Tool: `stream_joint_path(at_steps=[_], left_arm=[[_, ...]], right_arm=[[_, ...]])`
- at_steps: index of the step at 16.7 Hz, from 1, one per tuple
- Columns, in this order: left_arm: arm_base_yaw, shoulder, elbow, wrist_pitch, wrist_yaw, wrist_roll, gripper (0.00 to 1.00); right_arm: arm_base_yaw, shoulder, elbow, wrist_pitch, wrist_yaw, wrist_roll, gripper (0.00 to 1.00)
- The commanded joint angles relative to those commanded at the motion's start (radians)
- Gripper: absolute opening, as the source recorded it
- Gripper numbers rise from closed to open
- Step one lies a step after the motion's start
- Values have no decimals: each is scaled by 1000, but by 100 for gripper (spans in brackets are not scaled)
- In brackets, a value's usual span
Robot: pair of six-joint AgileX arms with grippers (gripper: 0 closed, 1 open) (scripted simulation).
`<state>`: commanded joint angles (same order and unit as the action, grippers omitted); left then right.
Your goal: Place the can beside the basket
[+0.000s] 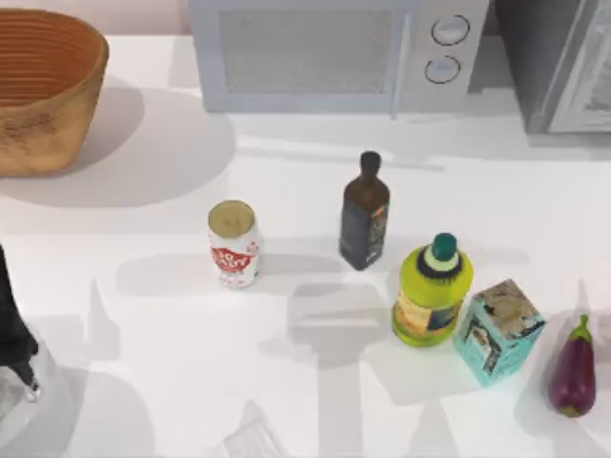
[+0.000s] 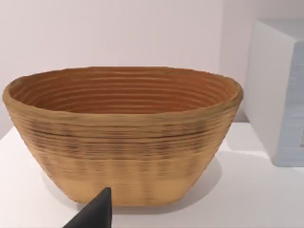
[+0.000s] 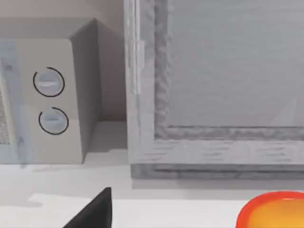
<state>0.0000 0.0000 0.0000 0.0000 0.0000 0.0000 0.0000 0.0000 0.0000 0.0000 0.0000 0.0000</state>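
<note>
The can (image 1: 234,243) stands upright left of the table's middle: white, with a red label and a pale metal top, and nothing touches it. The basket (image 1: 38,91), large, woven and tan-orange, sits at the far left corner. It faces the left wrist camera (image 2: 123,137), ribbed inside and with nothing visible in it. My left arm (image 1: 14,353) is parked at the near left edge, well away from the can. A dark part of my left gripper (image 2: 95,213) pokes into its wrist view. A dark part of my right gripper (image 3: 95,211) does the same in the right wrist view.
A dark brown bottle (image 1: 365,215), a yellow-green bottle (image 1: 431,291), a teal box (image 1: 498,331) and an eggplant (image 1: 573,367) stand right of the can. A microwave (image 1: 334,52) and a grey appliance (image 1: 573,67) line the back. Bare table lies between can and basket.
</note>
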Motion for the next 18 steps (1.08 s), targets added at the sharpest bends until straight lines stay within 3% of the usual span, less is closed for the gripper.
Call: stream_joint_path(at_steps=[4,8,18], left_arm=[[3,31,30,-26,1,21,100],[22,220,205,-168,1,134,100],[106,1180,991,-753,2,603,100]], right_arm=[[0,0,0,0,0,0,100],[0,0,0,0,0,0,100],[0,0,0,0,0,0,100]])
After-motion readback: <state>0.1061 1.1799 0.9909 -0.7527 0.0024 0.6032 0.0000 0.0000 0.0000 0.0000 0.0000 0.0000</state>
